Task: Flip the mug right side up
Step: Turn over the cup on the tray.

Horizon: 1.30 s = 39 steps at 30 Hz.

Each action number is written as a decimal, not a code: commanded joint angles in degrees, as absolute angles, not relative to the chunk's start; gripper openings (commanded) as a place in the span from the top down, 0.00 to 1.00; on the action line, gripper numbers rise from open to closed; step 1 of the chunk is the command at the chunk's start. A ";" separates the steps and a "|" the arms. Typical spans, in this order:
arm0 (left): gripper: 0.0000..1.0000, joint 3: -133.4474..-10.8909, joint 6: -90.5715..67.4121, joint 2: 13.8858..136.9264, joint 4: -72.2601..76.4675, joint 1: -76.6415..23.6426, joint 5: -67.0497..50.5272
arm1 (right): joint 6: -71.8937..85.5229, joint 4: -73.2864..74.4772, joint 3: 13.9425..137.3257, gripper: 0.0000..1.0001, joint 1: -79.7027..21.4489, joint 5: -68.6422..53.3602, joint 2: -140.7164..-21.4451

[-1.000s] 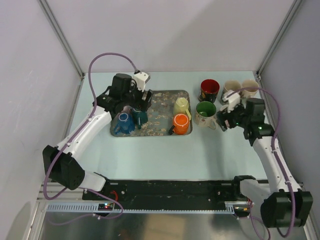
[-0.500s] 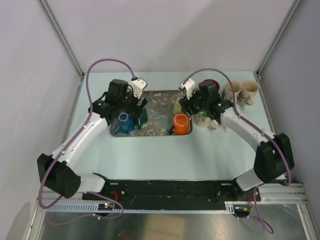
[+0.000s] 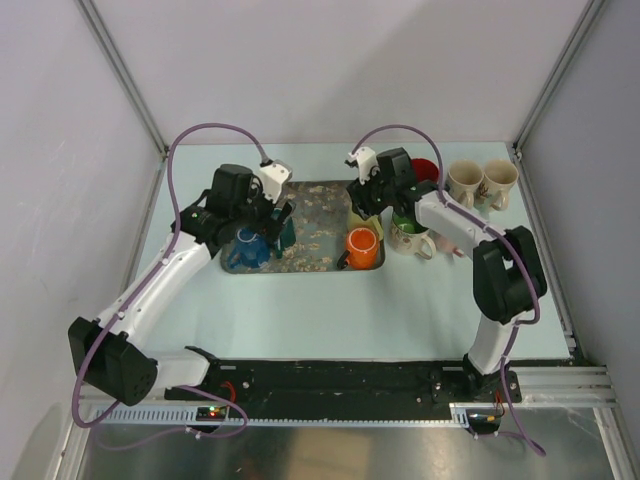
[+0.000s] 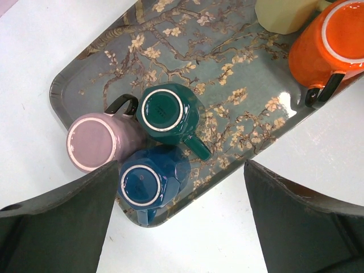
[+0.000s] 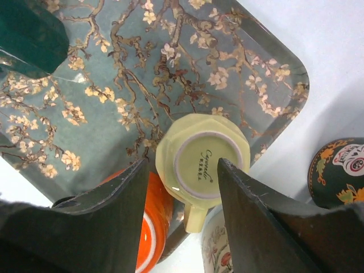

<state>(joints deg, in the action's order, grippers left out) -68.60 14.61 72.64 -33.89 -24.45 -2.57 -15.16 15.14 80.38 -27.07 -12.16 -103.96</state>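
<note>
Task not started: yellow mug (image 5: 202, 159) stands inverted at the 2 o'clock corner of the floral tray (image 5: 114, 102). Right claw (image 5: 183, 165) spread above it, no grip. Left claw (image 4: 182, 165) spread wide

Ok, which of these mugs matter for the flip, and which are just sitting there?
Job: yellow mug, base up, right jaws straddling it; pink mug, teal mug, blue mug, also inverted, on the tray.
Idle: green mug, red mug, two cream mugs, upright, off the tray.
</note>
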 commanded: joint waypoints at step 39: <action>0.06 -69.72 14.52 72.01 -33.45 -24.13 -5.23 | -19.35 18.15 82.34 0.41 -22.39 -23.71 -110.01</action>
